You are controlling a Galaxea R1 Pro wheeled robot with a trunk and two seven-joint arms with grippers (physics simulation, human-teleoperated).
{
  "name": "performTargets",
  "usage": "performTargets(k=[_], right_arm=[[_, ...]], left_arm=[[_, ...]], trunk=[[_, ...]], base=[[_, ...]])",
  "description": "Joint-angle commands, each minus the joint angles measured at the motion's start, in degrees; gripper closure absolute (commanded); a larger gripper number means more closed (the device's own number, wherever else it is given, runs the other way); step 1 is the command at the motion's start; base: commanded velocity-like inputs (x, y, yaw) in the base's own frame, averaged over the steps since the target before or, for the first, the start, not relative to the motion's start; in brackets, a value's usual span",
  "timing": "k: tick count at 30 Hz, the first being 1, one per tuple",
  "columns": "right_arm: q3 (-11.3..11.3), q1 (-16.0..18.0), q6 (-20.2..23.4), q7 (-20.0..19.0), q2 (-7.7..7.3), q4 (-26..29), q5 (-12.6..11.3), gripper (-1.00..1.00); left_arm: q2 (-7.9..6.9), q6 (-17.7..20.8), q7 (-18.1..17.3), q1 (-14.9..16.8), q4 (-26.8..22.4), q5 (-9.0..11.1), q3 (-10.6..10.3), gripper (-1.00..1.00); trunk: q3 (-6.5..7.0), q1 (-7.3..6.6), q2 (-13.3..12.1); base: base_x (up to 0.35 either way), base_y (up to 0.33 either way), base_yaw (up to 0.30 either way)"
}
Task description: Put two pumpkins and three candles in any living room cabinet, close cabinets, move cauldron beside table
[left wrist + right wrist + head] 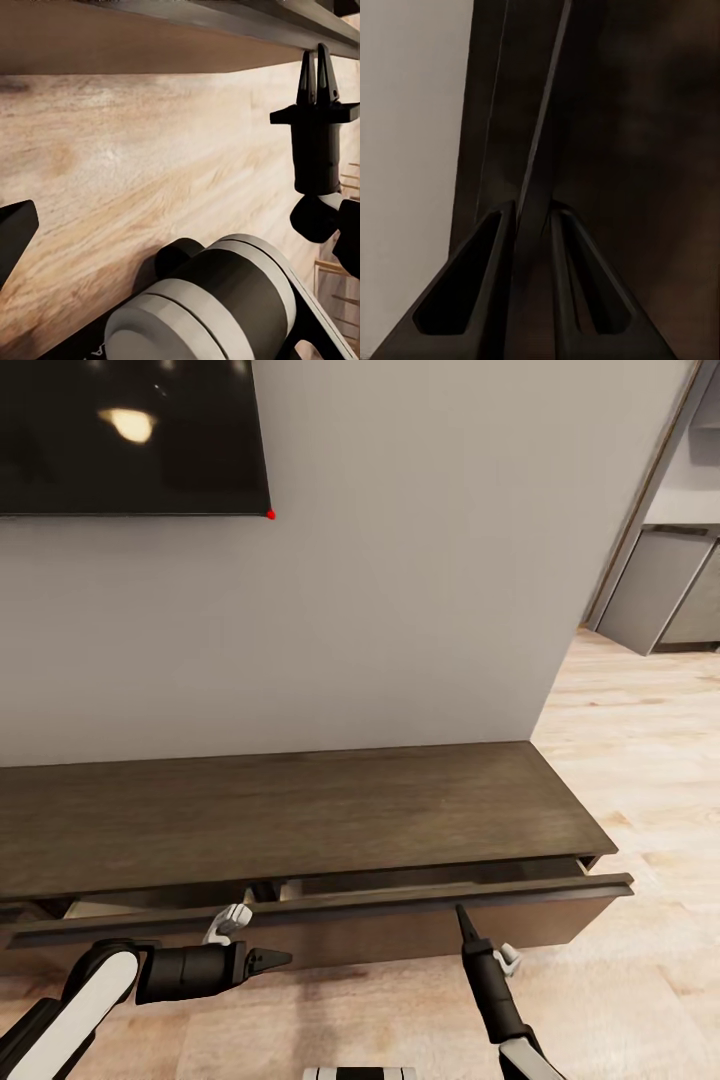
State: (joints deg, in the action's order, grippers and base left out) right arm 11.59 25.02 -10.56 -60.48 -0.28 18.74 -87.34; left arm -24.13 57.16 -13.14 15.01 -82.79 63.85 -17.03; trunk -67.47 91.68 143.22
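The cabinet (300, 810) is the long brown wood one under the TV (130, 435), and it sits right in front of me against the grey wall (400, 610). Its long drawer (400, 930) is pulled out a little, so I can see a thin pale strip of its inside near the left end. I cannot see down into it, so I cannot tell what is in there. My right gripper (462, 913) points up at the drawer front, and in the right wrist view its two fingers (472, 300) are close together around the thin top edge of the drawer front, so I think it has hold of that edge. My left gripper (275, 960) hangs low in front of the drawer, pointing to the right, wide open and holding nothing. I think the job right now is to move this drawer. The drawer is not closed yet, so that part is left. The cauldron part looks like it is left too, but I cannot check it from here.
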Motion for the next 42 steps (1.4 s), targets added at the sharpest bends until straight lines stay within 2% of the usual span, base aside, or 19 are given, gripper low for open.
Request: performTargets(k=[1,42], right_arm=[[-1.04,0.03,0.1,-0.33,-0.25,-0.11,-1.18,1.0],[-1.04,0.03,0.02,-0.6,-0.33,-0.11,-1.25,1.0]], left_arm=[[-0.04,0.05,-0.5,0.02,-0.02,-0.46,-0.02,-1.0],[-0.03,0.02,-0.54,0.02,-0.03,-0.48,-0.11,-1.0]], trunk=[[-0.05,-0.01,0.02],[-0.05,-0.01,0.02]], base=[[0.0,0.0,0.0],[-0.101,0.0,0.0]])
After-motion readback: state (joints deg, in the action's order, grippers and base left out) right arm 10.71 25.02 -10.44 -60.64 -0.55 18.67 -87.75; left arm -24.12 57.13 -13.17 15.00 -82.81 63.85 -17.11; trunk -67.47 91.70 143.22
